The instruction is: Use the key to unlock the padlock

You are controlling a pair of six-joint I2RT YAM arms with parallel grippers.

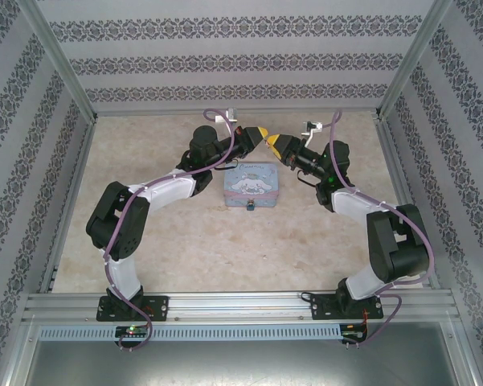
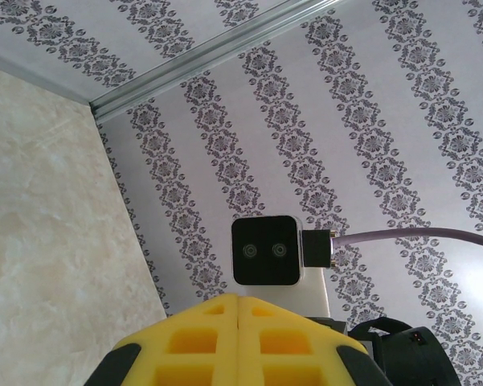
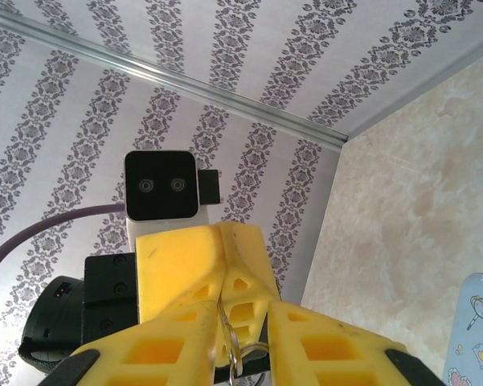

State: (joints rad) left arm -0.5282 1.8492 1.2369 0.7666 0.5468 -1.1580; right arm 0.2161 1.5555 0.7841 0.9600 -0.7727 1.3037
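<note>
Our left gripper, shut, seems to pinch the key, upright inside our narrowly parted right gripper; the padlock lies below them, at the near edge of the tin.

The left gripper's yellow fingers press flat together at the bottom edge, and just beyond them a black two-lens camera with a purple cable faces back against patterned wallpaper, beside the marbled tabletop.
</note>
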